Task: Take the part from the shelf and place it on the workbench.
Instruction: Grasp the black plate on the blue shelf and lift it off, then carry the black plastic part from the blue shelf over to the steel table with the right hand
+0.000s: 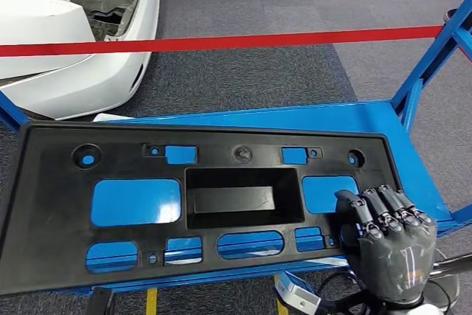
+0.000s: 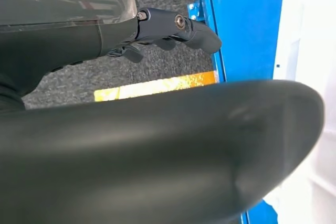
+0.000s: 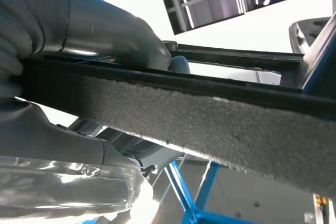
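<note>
— As the head view looks down, where's the part (image 1: 189, 197)?
— Held above the blue workbench (image 1: 411, 175), a long black panel full of cut-outs; right hand (image 1: 389, 237) grips its near right edge. Carpet beyond.
— Left wrist?
— Left hand (image 2: 158, 30) with nothing between thumb and fingers.
— Right wrist?
— Fingers (image 3: 118, 32) clamp the rough edge.

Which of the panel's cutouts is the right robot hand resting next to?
The rounded rectangular cutout at the panel's right end, upper row; the right robot hand lies at its edge. The other cutouts are further left.
</note>
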You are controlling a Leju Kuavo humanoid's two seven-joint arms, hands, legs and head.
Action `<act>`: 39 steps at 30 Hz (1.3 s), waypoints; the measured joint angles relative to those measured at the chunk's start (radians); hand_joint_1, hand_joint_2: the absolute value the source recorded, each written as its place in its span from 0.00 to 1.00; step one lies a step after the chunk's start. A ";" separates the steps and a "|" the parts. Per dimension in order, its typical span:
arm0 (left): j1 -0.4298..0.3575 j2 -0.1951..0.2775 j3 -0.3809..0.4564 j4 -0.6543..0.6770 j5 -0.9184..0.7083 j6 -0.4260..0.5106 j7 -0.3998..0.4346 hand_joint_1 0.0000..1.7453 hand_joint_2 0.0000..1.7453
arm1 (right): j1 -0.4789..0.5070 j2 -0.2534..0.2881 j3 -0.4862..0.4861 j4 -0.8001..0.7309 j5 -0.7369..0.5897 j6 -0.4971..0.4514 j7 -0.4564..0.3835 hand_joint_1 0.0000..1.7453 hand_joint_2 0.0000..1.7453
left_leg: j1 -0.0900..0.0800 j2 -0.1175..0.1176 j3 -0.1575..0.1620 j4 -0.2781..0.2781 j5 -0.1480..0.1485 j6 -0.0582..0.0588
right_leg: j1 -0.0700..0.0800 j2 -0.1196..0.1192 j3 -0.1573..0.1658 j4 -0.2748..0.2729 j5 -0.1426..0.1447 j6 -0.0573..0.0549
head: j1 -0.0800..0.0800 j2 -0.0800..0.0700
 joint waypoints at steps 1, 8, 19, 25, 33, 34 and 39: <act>0.001 0.000 0.002 0.000 0.001 -0.011 -0.007 0.00 0.00 | 0.008 0.011 0.001 -0.011 0.000 0.000 -0.006 1.00 1.00 | 0.000 0.000 0.000 0.000 0.000 0.000 | 0.000 0.000 0.000 0.000 0.000 0.000 | 0.000 0.000; 0.006 0.000 0.005 0.000 0.000 -0.039 -0.024 0.00 0.50 | 0.036 0.046 0.015 -0.026 0.000 0.000 0.012 1.00 1.00 | 0.000 0.000 0.000 0.000 0.000 0.000 | 0.000 0.000 0.000 0.000 0.000 0.000 | 0.000 0.000; 0.009 0.000 0.005 0.000 -0.023 -0.048 -0.048 0.00 1.00 | 0.036 0.047 0.073 -0.003 0.002 0.000 0.062 1.00 1.00 | 0.000 0.000 0.000 0.000 0.000 0.000 | 0.000 0.000 0.000 0.000 0.000 0.000 | 0.000 0.000; 0.009 0.000 0.005 0.000 -0.021 -0.036 -0.036 0.00 1.00 | 0.034 0.047 0.096 0.018 0.002 0.000 0.075 1.00 1.00 | 0.000 0.000 0.000 0.000 0.000 0.000 | 0.000 0.000 0.000 0.000 0.000 0.000 | 0.000 0.000; 0.008 -0.001 0.012 0.000 -0.020 0.065 0.056 0.00 1.00 | 0.025 0.045 0.113 0.047 0.002 0.000 0.116 1.00 1.00 | -0.002 0.000 -0.001 0.003 -0.002 0.002 | -0.002 0.000 0.000 -0.001 0.001 0.001 | 0.000 0.000; 0.008 -0.002 0.014 0.000 -0.021 0.073 0.060 0.00 1.00 | 0.024 0.045 0.115 0.051 0.002 0.000 0.117 1.00 1.00 | -0.003 0.000 -0.001 0.005 -0.002 0.004 | -0.003 0.000 0.000 -0.001 0.001 0.002 | 0.000 0.000; 0.007 -0.003 0.021 0.000 -0.025 0.102 0.066 0.00 1.00 | 0.021 0.044 0.126 0.064 0.003 0.000 0.118 1.00 1.00 | -0.001 0.001 0.002 -0.002 0.003 0.015 | -0.003 0.000 0.003 -0.003 0.000 0.011 | 0.000 0.000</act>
